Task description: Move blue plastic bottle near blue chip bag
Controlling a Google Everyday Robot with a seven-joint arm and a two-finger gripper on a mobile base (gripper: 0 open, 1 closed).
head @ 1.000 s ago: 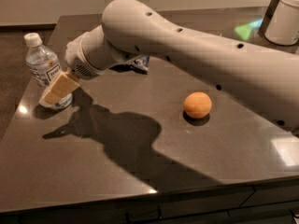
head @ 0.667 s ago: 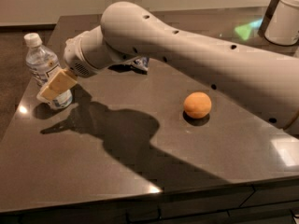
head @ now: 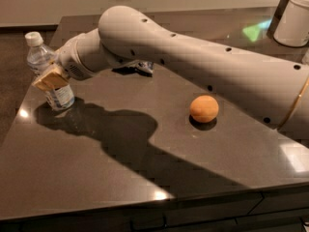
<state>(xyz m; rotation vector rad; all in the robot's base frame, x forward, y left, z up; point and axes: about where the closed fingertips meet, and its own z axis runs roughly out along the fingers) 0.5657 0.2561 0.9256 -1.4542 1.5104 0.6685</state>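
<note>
The blue plastic bottle (head: 53,83) stands upright near the table's left edge, clear with a white cap and a pale blue label. My gripper (head: 49,78) is at the bottle's middle, and its tan end covers part of the bottle's body. The bottle's base rests on the table. The blue chip bag (head: 137,69) lies further back near the table's middle. It is mostly hidden behind my arm, and only a dark blue strip with white marks shows.
An orange (head: 203,108) sits on the dark table (head: 120,178) right of centre. A white cylindrical container (head: 295,16) stands at the back right corner. My large white arm (head: 203,71) spans the table from the right. The table's left and front edges are close.
My gripper has moved a little left and back at the same height, at the bottle's middle. The bottle, the orange and the bag have not moved.
</note>
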